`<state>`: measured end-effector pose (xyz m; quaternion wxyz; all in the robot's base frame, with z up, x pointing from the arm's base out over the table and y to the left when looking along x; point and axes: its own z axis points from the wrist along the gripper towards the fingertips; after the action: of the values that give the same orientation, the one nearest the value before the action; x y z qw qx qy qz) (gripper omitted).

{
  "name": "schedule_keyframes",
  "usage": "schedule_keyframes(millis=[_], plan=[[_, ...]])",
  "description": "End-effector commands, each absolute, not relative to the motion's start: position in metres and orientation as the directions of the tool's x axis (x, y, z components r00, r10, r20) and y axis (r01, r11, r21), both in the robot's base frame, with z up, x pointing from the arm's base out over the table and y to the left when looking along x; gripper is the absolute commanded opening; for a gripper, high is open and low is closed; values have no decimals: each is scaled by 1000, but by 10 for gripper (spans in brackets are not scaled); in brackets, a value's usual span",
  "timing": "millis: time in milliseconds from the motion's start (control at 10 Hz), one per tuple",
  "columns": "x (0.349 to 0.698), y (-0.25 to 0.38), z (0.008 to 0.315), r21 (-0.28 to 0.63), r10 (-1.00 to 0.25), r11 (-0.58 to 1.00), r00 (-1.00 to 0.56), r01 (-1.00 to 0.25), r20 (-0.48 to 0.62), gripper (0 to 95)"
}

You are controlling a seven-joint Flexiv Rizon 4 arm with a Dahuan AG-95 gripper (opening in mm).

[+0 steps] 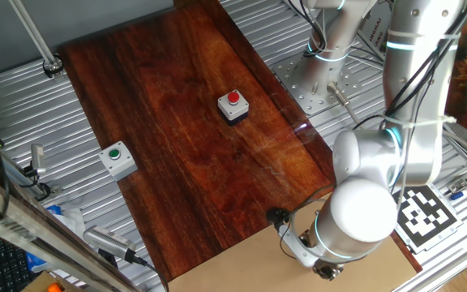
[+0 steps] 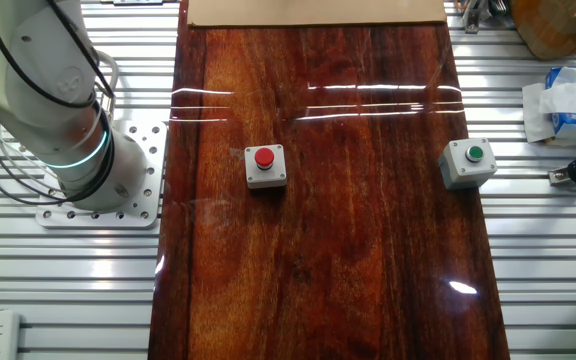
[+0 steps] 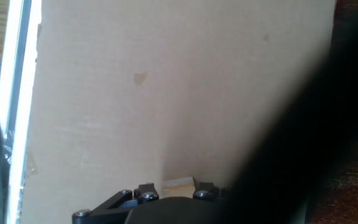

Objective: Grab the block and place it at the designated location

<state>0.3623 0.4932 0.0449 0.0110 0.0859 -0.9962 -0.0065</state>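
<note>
Nearest the lens in the hand view: the black gripper [image 3: 166,204] body along the bottom edge, with a pale tan sliver, read as the block [image 3: 178,183], wedged between its two screwed plates. Looks like jaws closed on the block, though only its top edge shows. Beyond, filling the frame, the cardboard sheet [image 3: 166,93], with a small tan stain and, far up right, a faint dark speck [image 3: 266,37]. Probably not the designated location, but too dim to be sure. Right side swallowed by a dark blur, so nothing readable there.

From one fixed view: the arm's white wrist joint [image 1: 363,211] up front, hanging over the cardboard sheet [image 1: 242,272] at the frame's bottom, gripper [image 1: 327,270] just peeking beneath it. Fingers and block hidden by the joint; no dot visible here. Black-and-white tag [image 1: 418,212] just beside the arm, red button box [image 1: 233,105] and green button box [image 1: 117,160] well apart from the work.

From the other fixed view: only the arm's base [image 2: 58,110], both button boxes and a strip of cardboard [image 2: 313,12] cut off at the top. Gripper, block and mark all out of frame.

To do this step well: keep the grip firm, lower the block almost straight down until touching, then release.
</note>
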Motion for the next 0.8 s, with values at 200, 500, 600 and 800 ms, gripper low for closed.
schedule_keyframes(millis=[200,500,600,800], plan=[[355,470,73,43,-197,980,-980,-196,31,380],[355,439,99,47,-231,972,-972,-229,50,380],[357,431,101,47,-238,971,-970,-235,50,380],[361,423,99,47,-239,970,-970,-237,49,380]])
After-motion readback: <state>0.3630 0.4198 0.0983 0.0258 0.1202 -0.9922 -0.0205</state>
